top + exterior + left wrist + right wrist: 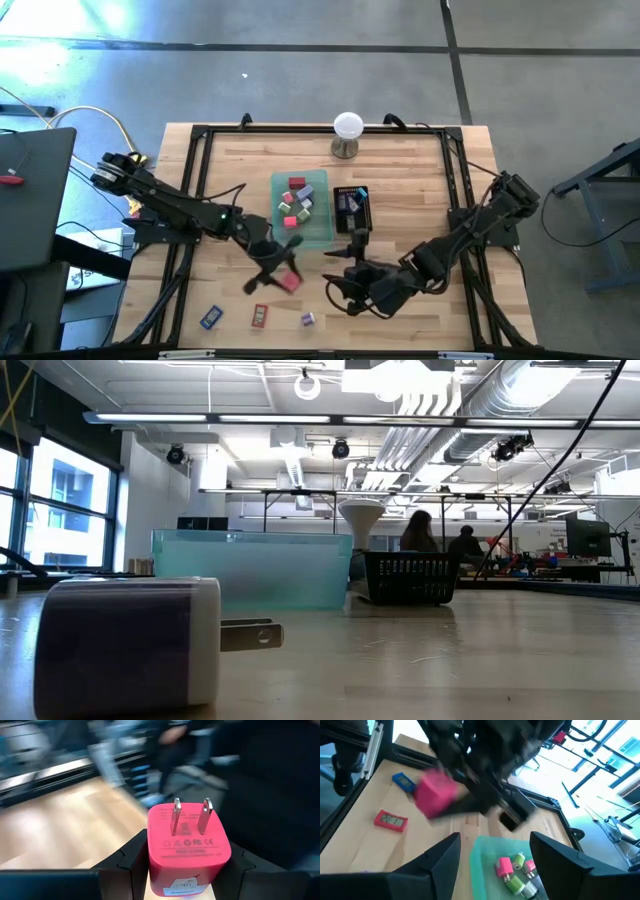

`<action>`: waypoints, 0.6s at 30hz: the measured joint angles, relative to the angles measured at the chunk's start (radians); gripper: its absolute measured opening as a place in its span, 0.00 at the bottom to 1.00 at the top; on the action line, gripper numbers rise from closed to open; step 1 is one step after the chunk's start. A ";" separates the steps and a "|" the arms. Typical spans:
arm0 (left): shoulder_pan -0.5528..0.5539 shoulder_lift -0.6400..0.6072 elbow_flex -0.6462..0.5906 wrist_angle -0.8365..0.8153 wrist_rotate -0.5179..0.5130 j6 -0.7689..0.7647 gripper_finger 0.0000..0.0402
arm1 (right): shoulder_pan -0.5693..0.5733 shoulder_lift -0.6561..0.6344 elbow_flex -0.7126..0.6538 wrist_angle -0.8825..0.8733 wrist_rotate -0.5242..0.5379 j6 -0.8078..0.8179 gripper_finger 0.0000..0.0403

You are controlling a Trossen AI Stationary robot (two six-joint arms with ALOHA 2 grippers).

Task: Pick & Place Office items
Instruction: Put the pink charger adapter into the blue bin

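My left gripper is shut on a pink plug-in charger, in the air just near of the translucent green tray. The charger also shows blurred in the right wrist view. My right gripper stands open with nothing between its fingers, right of the charger and above the tray's near end. Pink, red and green office items lie in the tray. A blue one, a red one and a purple charger lie flat on the table by the near edge. My left gripper pinches the pink charger by two opposite sides of its body between the two fingers, toward the end away from the prongs. The fingers come roughly level from the table's left. The charger is lifted clear, its two metal prongs pointing away from the gripper.
A black mesh tray stands right of the green tray. A white ball on a metal stand is at the far edge. A black frame runs around the tabletop. Bare wood lies near right.
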 joint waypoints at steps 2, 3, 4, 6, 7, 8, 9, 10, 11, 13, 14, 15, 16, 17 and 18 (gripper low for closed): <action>-0.003 0.000 0.000 0.002 0.138 0.032 0.37 | 0.001 0.000 0.000 -0.012 -0.002 0.007 0.56; -0.003 0.000 0.000 0.002 0.203 0.047 0.37 | 0.000 0.000 0.000 -0.023 -0.002 0.011 0.56; -0.003 0.000 0.000 0.003 0.260 0.058 0.37 | 0.000 0.000 0.000 -0.028 -0.001 0.023 0.56; -0.003 -0.005 0.000 0.004 0.331 0.070 0.37 | -0.002 0.000 0.000 -0.045 0.000 0.047 0.56; -0.003 -0.008 0.000 0.001 0.347 0.070 0.37 | -0.004 0.000 0.000 -0.055 0.000 0.058 0.56; -0.003 -0.012 0.000 0.005 0.358 0.069 0.37 | -0.005 0.000 0.000 -0.065 -0.002 0.067 0.56; -0.002 -0.014 0.000 0.006 0.358 0.068 0.37 | -0.005 0.000 0.000 -0.074 -0.002 0.079 0.56; 0.000 -0.014 0.000 0.006 0.357 0.068 0.37 | -0.006 0.000 0.000 -0.081 -0.001 0.087 0.56; 0.003 -0.017 0.000 0.002 0.351 0.063 0.37 | -0.006 0.000 0.000 -0.085 -0.001 0.090 0.56; 0.013 -0.020 0.000 0.001 0.321 0.042 0.37 | -0.006 0.000 0.000 -0.097 -0.001 0.092 0.56; 0.021 -0.024 0.000 -0.003 0.290 0.027 0.37 | -0.006 0.000 0.000 -0.102 -0.002 0.102 0.56; 0.030 -0.033 0.000 -0.023 0.253 0.013 0.37 | -0.005 0.000 0.000 -0.104 -0.002 0.117 0.56; 0.041 -0.041 0.000 -0.042 0.205 0.001 0.37 | -0.005 0.000 0.000 -0.111 -0.002 0.133 0.56; 0.054 -0.048 0.000 -0.058 0.168 -0.006 0.37 | -0.005 0.000 0.000 -0.120 -0.003 0.144 0.56; 0.065 -0.055 0.000 -0.081 0.135 -0.011 0.37 | -0.005 0.000 0.000 -0.131 -0.003 0.157 0.56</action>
